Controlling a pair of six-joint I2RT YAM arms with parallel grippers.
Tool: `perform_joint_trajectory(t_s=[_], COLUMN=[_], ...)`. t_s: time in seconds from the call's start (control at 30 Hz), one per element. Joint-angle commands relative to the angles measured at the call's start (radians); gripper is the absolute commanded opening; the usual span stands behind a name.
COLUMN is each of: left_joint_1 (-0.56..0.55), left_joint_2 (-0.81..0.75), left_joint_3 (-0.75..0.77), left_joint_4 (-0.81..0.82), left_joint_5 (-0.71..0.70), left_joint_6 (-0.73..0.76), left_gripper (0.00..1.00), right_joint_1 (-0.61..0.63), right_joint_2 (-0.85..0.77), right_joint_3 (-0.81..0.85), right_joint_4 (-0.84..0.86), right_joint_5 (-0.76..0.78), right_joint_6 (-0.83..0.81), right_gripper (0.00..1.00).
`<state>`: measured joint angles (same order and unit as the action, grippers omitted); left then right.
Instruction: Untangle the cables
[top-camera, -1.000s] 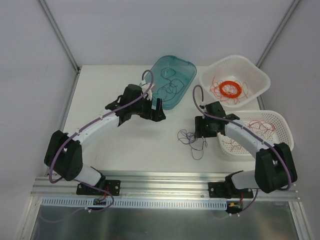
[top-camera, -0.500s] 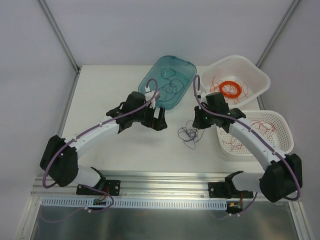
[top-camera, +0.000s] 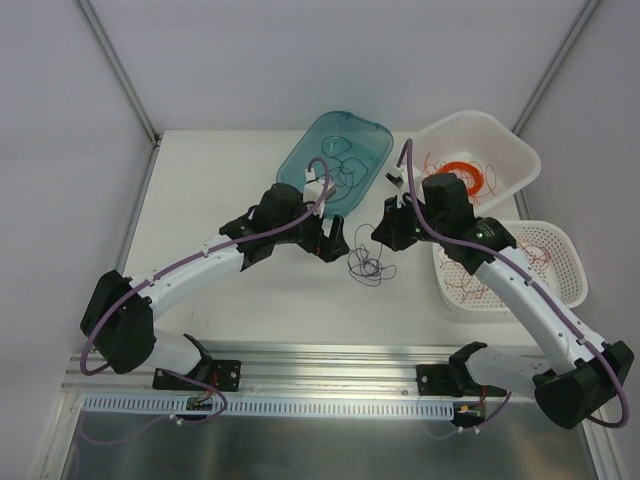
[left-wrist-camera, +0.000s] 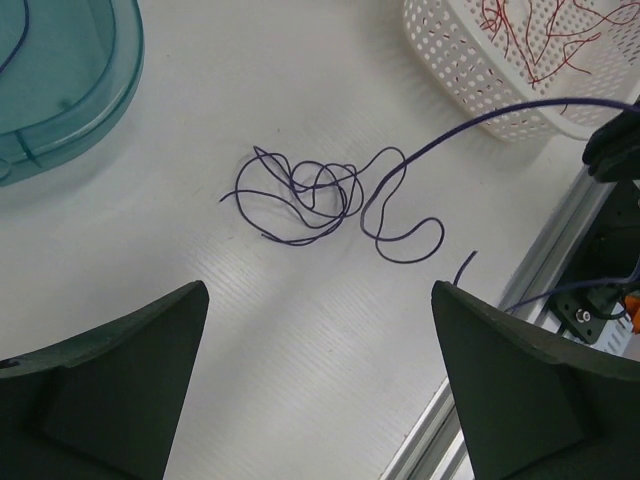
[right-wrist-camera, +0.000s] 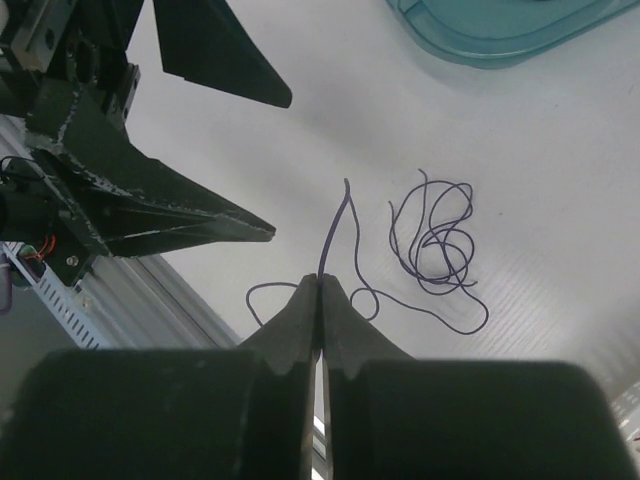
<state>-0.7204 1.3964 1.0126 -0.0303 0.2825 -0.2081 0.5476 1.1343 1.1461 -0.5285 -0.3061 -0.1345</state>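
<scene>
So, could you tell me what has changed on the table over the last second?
The right gripper swung left and away from the bases and closed on a strand of the purple cable, dragging the tangle left with it. The left gripper, open, moved right and nearer, toward the tangle. The teal tray, the white tub and the perforated basket stayed put.

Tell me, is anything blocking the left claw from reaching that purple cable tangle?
Nothing visible. The open left gripper hangs above the table just short of the cable tangle; the right gripper pinches one strand of it.
</scene>
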Motion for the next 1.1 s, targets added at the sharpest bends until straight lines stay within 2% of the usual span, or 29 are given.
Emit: perform_joint_trajectory(t_s=[0.0, 0.13, 0.33, 0.4, 0.53, 0.67, 0.7, 0.73, 0.8, 0.9, 0.93, 0.97, 1.0, 1.07], left_joint_1=[-0.008, -0.013, -0.022, -0.022, -0.024, -0.027, -0.027, -0.027, -0.027, -0.027, -0.025, -0.025, -0.024, -0.022], left_joint_2=[-0.027, -0.016, 0.036, 0.044, 0.082, 0.085, 0.082, 0.067, 0.044, -0.008, -0.039, -0.054, -0.071, -0.123], left_joint_3=[0.024, 0.012, 0.009, -0.006, 0.004, 0.009, 0.007, 0.006, 0.006, 0.024, 0.027, 0.029, 0.029, 0.030], left_joint_4=[0.102, 0.176, 0.254, 0.317, 0.357, 0.363, 0.362, 0.360, 0.339, 0.258, 0.236, 0.202, 0.185, 0.153], left_joint_5=[0.044, 0.121, 0.123, 0.119, 0.139, 0.152, 0.149, 0.141, 0.115, 0.074, 0.038, 0.021, 0.006, -0.054], left_joint_6=[0.022, 0.016, 0.018, 0.004, -0.020, -0.042, -0.042, -0.040, -0.024, 0.016, 0.025, 0.044, 0.055, 0.076], left_gripper=[0.95, 0.91, 0.88, 0.83, 0.62, 0.20, 0.05, 0.00, 0.00, 0.00, 0.00, 0.00, 0.00, 0.00], right_joint_1=[0.014, 0.015, 0.021, 0.023, 0.026, 0.026, 0.025, 0.025, 0.025, 0.017, 0.014, 0.011, 0.006, -0.005], right_joint_2=[-0.039, -0.059, -0.091, -0.100, -0.123, -0.148, -0.149, -0.153, -0.159, -0.145, -0.136, -0.124, -0.122, -0.126], right_joint_3=[0.029, 0.011, -0.025, -0.034, -0.063, -0.098, -0.108, -0.114, -0.141, -0.155, -0.149, -0.148, -0.151, -0.167], right_joint_4=[0.039, 0.059, 0.120, 0.140, 0.168, 0.196, 0.190, 0.186, 0.190, 0.153, 0.133, 0.110, 0.108, 0.126], right_joint_5=[-0.070, -0.096, -0.143, -0.151, -0.153, -0.145, -0.137, -0.133, -0.116, -0.081, -0.052, -0.035, -0.004, 0.016], right_joint_6=[0.001, 0.001, 0.036, 0.052, 0.076, 0.096, 0.096, 0.101, 0.107, 0.111, 0.108, 0.102, 0.102, 0.107], right_gripper=[0.01, 0.01, 0.01, 0.01, 0.01, 0.01, 0.01, 0.01, 0.01, 0.14, 0.26, 0.33, 0.44, 0.54])
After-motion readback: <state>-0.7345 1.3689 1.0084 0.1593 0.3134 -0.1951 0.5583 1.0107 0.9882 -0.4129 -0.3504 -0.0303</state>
